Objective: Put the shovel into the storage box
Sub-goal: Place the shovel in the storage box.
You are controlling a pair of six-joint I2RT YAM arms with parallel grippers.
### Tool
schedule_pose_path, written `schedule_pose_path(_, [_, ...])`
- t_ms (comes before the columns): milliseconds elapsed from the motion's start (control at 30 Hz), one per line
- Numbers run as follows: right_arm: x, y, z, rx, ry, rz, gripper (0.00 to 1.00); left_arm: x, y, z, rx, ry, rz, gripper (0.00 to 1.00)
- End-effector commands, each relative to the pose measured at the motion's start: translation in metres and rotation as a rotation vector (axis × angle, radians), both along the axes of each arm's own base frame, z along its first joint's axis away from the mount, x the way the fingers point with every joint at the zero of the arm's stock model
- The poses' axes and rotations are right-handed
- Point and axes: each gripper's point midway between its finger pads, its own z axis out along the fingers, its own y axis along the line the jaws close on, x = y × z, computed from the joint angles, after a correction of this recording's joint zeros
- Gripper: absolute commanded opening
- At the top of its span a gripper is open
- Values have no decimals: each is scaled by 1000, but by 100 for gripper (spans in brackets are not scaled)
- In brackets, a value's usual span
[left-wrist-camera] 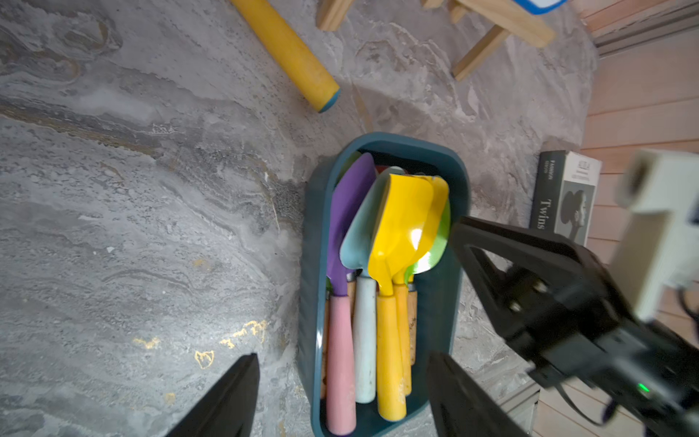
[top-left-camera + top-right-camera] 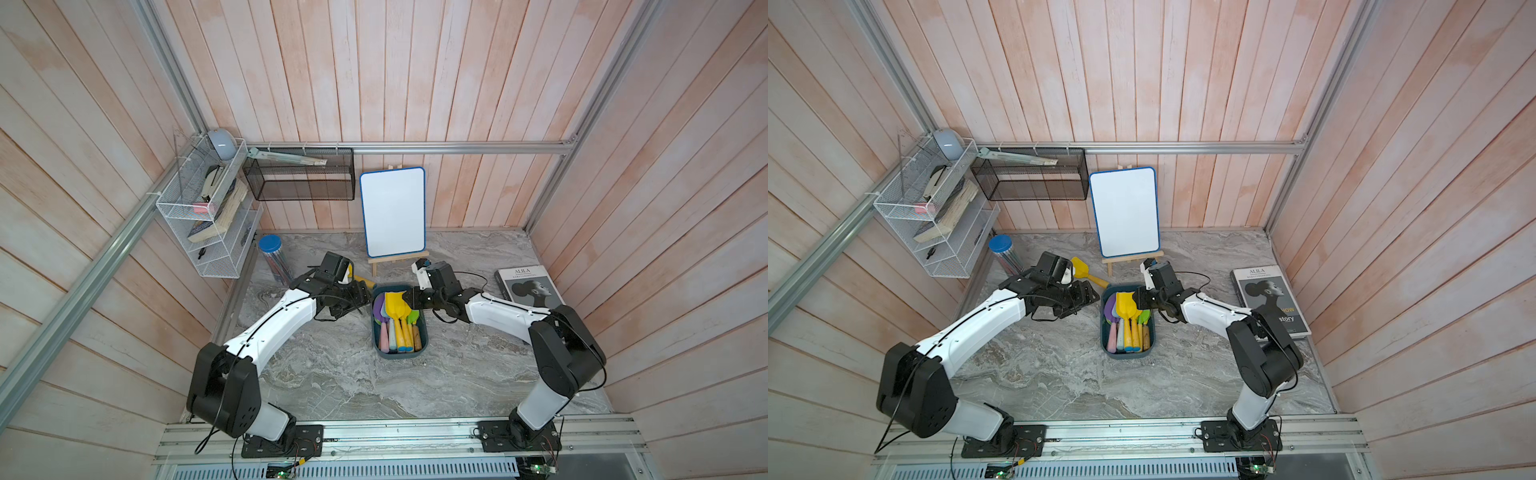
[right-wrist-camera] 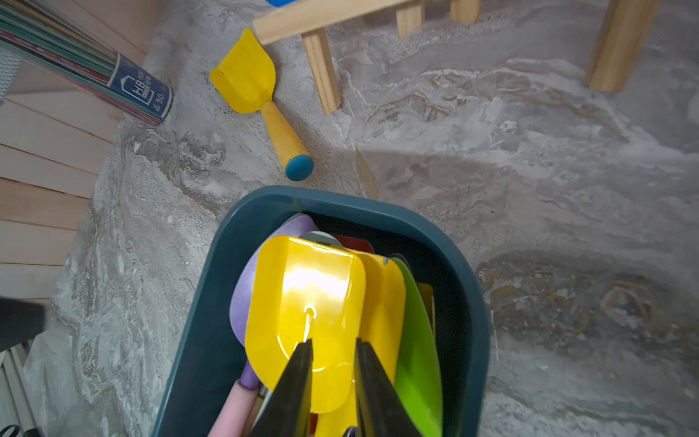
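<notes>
left gripper (image 1: 342, 357): my jaws are wide apart with nothing between them; moving close beside the storage box (image 1: 314, 265).
right gripper (image 3: 333, 342): my jaws are narrow, just a thin slit between the fingers (image 3: 295, 378). Nothing visibly pinched. Tips sit right over the top yellow shovel (image 3: 302, 302) blade; can't tell if they touch.
storage box: directly under my right jaws, off to the side of my left ones.
box contents: stacked shovels, blades at the end under my right jaws, handles at the other end. Top yellow shovel lies on the pile, second yellow shovel (image 3: 382, 295) under it. Also a green blade (image 3: 416, 340), a purple blade (image 1: 348, 212) on a pink handle (image 1: 340, 359), and a pale blue blade (image 1: 359, 234).
loose yellow shovel (image 3: 261, 98): outside the box, flat on the table (image 3: 529, 170), ahead of my right jaws past the box rim. Near the box but apart from it, blue cap (image 3: 299, 166) end toward the box.
pencil tube (image 3: 140, 90): clear, packed with pencils, beyond the loose shovel from my right jaws.
wire rack (image 2: 199, 232): holds a book and small items I can't identify.
mesh basket (image 2: 299, 178): a long pale strip (image 2: 286, 157) lies across its top; what it is, I can't tell.
hidden/unclear: in a top view my left wrist covers most of the loose shovel. Lower shovels are buried, count unclear. Something red (image 3: 353, 244) sits under the blades, can't say what. My right gripper is blurred in the left wrist view.
</notes>
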Motion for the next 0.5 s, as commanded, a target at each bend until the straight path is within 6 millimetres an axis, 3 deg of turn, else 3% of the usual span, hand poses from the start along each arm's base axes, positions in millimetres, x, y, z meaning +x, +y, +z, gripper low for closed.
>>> schedule_pose_path(0, [-6, -11, 10, -26, -19, -7, 27, 27, 7, -10, -22, 18, 56, 75])
schedule_pose_path(200, [-10, -15, 20, -28, -43, -5, 27, 74, 25, -44, -46, 83, 172, 75])
schedule_pose_path(467, [-12, -15, 12, -46, -31, 10, 27, 128, 7, -53, -85, 83, 196, 75])
